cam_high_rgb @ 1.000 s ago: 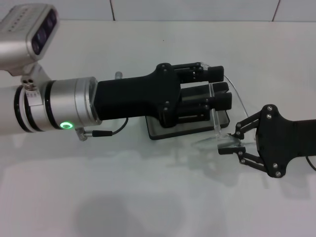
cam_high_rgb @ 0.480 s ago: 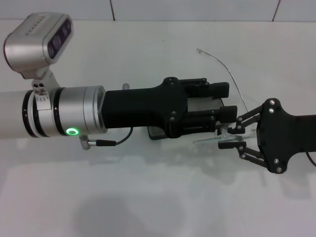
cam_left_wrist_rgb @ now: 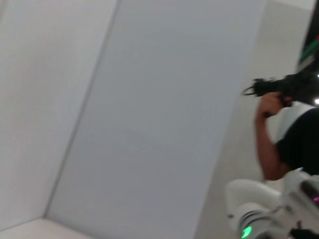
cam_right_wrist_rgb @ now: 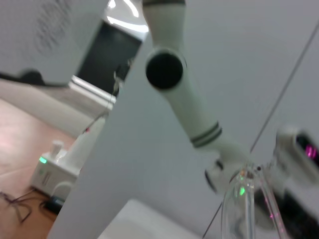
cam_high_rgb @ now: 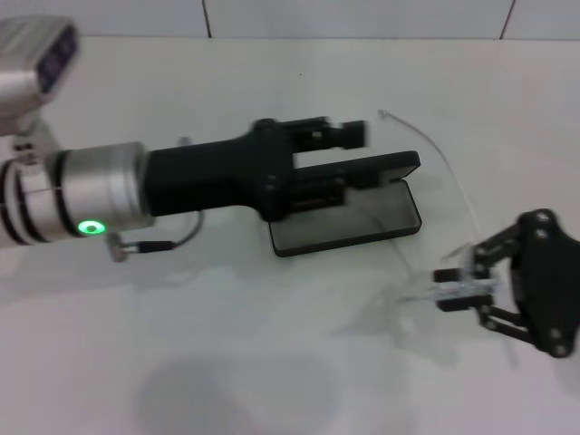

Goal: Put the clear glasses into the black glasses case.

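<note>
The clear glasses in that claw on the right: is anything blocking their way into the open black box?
Partly. The left gripper hangs over the black glasses case beside its raised lid. The right gripper holds the clear glasses beside the case, bare table between.

The left arm (cam_high_rgb: 82, 195) reaches across from the left edge of the head view, its silver wrist showing a green light. The left gripper (cam_high_rgb: 349, 159) lies level, black fingers (cam_high_rgb: 340, 134) pointing right; the jaws seem parted, though motion blur makes this uncertain. The right gripper (cam_high_rgb: 458, 285) enters low at the right edge, pointing left, its linkage fingers (cam_high_rgb: 453, 275) closed together on something clear.
</note>
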You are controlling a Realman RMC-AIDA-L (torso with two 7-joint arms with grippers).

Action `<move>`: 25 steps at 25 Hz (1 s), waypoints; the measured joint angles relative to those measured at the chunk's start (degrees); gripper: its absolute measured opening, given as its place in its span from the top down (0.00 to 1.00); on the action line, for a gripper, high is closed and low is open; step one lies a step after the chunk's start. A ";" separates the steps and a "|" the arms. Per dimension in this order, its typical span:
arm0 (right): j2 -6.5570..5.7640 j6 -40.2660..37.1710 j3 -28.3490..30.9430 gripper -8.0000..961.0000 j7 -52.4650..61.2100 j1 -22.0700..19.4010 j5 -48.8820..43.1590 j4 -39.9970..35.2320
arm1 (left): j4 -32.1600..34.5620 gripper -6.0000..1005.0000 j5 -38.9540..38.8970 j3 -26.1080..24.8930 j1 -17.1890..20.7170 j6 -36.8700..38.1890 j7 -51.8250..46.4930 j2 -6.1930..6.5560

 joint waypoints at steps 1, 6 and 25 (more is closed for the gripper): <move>0.06 -1.63 1.28 0.86 -1.02 -0.32 0.09 -0.01 | -0.21 0.40 0.40 -0.34 0.09 -0.28 -0.10 0.23; 0.45 -8.41 3.75 0.86 -7.09 -0.82 3.70 2.02 | -1.11 0.40 2.94 -1.49 0.57 -2.72 -0.37 1.11; 1.14 -4.63 -10.52 0.86 -10.32 13.06 6.87 22.80 | -0.82 0.40 1.19 -3.55 0.07 -4.74 9.71 -2.70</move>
